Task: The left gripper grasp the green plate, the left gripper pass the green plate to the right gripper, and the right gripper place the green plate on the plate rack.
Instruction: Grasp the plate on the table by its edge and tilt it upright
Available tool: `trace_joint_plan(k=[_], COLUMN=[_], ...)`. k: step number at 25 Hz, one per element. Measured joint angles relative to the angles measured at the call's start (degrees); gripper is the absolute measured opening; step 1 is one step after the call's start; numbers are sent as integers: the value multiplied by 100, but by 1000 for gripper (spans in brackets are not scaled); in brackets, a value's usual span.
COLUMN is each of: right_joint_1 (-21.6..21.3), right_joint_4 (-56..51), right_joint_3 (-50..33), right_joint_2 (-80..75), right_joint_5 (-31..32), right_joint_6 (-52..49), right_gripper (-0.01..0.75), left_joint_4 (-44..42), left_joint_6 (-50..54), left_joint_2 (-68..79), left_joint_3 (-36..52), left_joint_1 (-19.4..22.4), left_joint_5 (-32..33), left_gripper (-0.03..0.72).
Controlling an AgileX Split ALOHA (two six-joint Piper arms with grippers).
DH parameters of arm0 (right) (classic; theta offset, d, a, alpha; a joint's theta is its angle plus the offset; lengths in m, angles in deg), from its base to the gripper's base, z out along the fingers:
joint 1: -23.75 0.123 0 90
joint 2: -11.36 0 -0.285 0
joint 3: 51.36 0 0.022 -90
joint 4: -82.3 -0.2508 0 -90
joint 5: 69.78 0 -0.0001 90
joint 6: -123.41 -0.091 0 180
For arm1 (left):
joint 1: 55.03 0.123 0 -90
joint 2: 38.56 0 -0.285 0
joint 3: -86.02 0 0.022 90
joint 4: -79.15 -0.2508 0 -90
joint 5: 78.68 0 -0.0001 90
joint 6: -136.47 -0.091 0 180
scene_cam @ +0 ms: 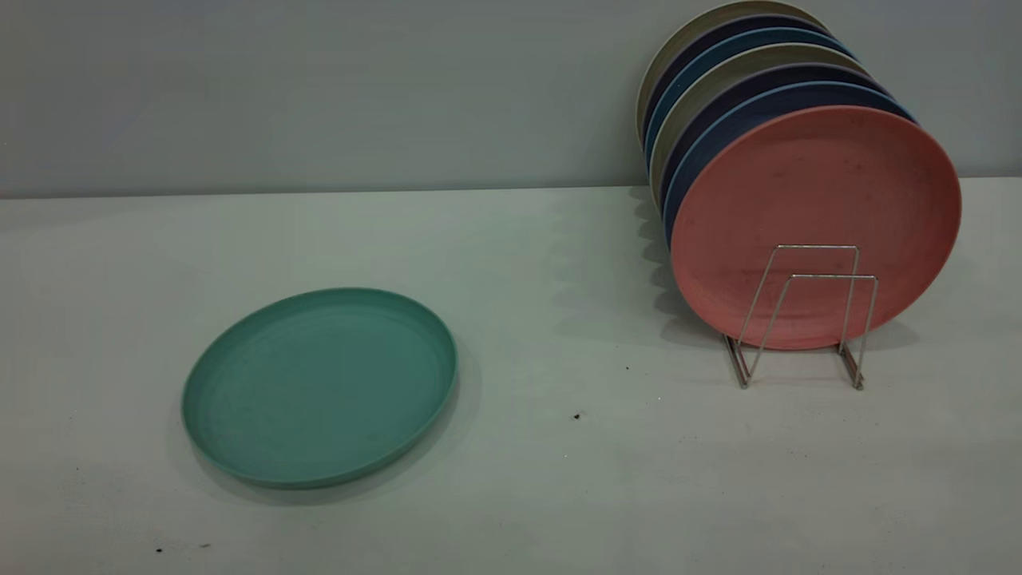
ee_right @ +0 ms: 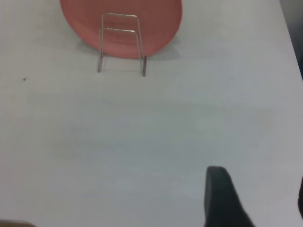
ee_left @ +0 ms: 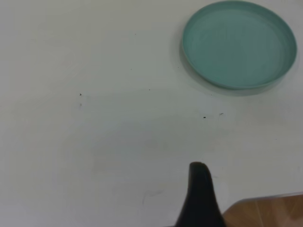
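Observation:
The green plate (scene_cam: pixel 319 387) lies flat on the white table at the front left; it also shows far off in the left wrist view (ee_left: pixel 239 45). The plate rack (scene_cam: pixel 806 319) stands at the right, its two front wire loops bare; it also shows in the right wrist view (ee_right: pixel 120 42). No arm shows in the exterior view. My left gripper (ee_left: pixel 251 189) hovers over bare table well short of the plate, open and empty, with one finger (ee_left: pixel 200 194) showing. My right gripper (ee_right: pixel 259 187) is open and empty, well short of the rack.
A salmon-pink plate (scene_cam: pixel 814 208) stands upright in the rack, with several blue, dark and beige plates (scene_cam: pixel 718 88) behind it. A grey wall (scene_cam: pixel 319 88) backs the table. A table edge with brown floor (ee_left: pixel 270 213) shows beside my left gripper.

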Motion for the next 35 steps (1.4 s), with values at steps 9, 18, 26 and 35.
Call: trace_joint_plan(k=[9, 18, 26, 35], right_joint_1=[0, 0, 0, 102], right_joint_4=[-65, -320, -626, -2648], right_joint_3=[0, 295, 648, 1265], right_joint_2=[0, -1272, -3417, -6034], right_joint_5=[0, -416, -2149, -3290], right_joint_6=[0, 0, 234, 2649], right_gripper=[402, 484, 500, 500], left_joint_4=[0, -4, 136, 654], left_joint_6=[13, 142, -416, -593], left_joint_2=[0, 1745, 4332, 6746], left_joint_3=[0, -409, -1193, -1813], left_joint_1=[0, 0, 0, 0], left_joint_5=[0, -883, -2070, -2837], left_gripper=[582, 582, 589, 589])
